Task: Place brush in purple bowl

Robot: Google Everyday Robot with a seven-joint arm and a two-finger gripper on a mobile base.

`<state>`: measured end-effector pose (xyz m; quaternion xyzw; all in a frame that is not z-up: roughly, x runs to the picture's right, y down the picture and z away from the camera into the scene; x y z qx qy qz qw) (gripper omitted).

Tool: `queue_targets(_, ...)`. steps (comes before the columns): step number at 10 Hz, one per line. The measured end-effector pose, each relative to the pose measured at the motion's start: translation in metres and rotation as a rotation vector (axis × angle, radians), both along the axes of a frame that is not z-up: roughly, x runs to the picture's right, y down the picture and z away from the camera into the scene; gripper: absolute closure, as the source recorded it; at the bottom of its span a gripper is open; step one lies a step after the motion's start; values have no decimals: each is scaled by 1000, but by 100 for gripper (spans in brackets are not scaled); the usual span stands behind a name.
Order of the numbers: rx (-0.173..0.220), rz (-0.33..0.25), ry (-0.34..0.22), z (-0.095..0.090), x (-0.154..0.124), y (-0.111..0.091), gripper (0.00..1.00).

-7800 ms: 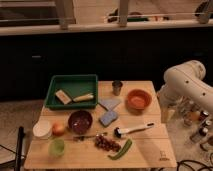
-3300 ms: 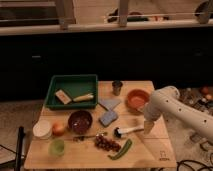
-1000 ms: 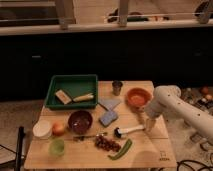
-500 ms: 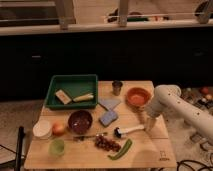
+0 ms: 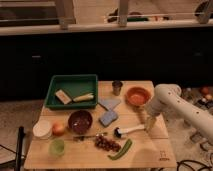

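Nearest, a green vegetable is lying toward the front of the table. Just behind it the brush is lying flat, its dark head pointing left toward the purple bowl and its white handle running right. The gripper is sitting low at the handle's right end; whether it is clamping the handle I cannot tell. Compared with half a second ago, neither brush nor gripper is shifting.

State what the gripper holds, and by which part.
Cannot tell. The gripper sits at the handle end of the brush; no clear hold shows.
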<state>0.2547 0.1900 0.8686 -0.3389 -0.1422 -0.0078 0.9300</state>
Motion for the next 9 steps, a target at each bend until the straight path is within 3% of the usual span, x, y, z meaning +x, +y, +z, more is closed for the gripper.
queue_targets(2, 1, -42, -34, -8, -9, 6, 20)
queue_targets(6, 30, -173, -161, -34, -43, 27, 21)
queue_targets(8, 30, -195, -185, -36, -47, 33, 32)
queue_targets(9, 27, -201, -194, -35, -49, 35, 43)
